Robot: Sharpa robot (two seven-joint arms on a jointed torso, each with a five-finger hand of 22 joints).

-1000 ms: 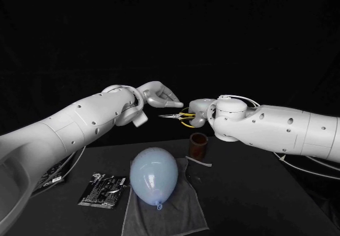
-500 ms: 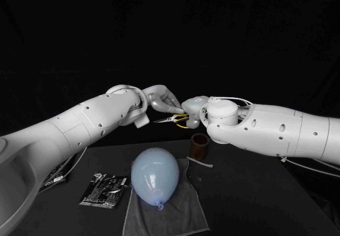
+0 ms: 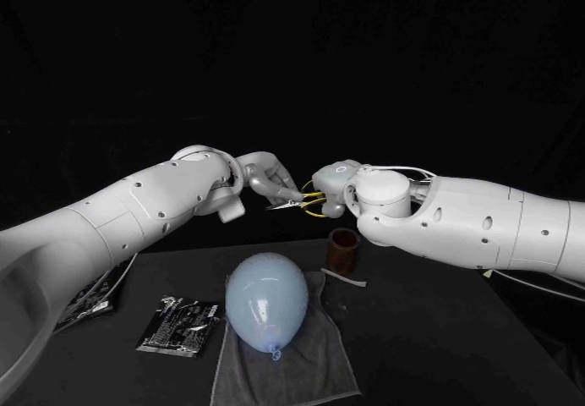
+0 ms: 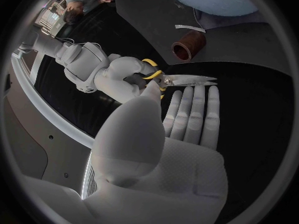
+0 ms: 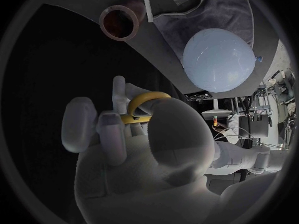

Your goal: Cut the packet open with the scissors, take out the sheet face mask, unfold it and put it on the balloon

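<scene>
From the head, the two hands meet high over the black table (image 3: 463, 338). The right hand (image 3: 336, 188) grips the scissors (image 3: 300, 201) by their yellow handles, and the blades point at the left hand (image 3: 262, 176). The left fingers are right by the blade tips. I cannot tell if they touch. Down on the table, the balloon (image 3: 268, 300) lies on a grey towel (image 3: 292, 372). The dark packet (image 3: 179, 326) lies flat just beside the towel, on the robot's left. A brown cup (image 3: 344, 248) stands past the balloon.

From the left wrist, the left hand (image 4: 177, 152) is flat, fingers (image 4: 193, 109) straight and side by side, holding nothing. The scissors (image 4: 187, 78) sit just past the fingertips, held by the right hand (image 4: 121, 82).

From the right wrist, the right hand (image 5: 143, 154) curls tight round the yellow handles of the scissors (image 5: 146, 98). The balloon (image 5: 218, 59) and cup (image 5: 119, 21) are on the table below.
</scene>
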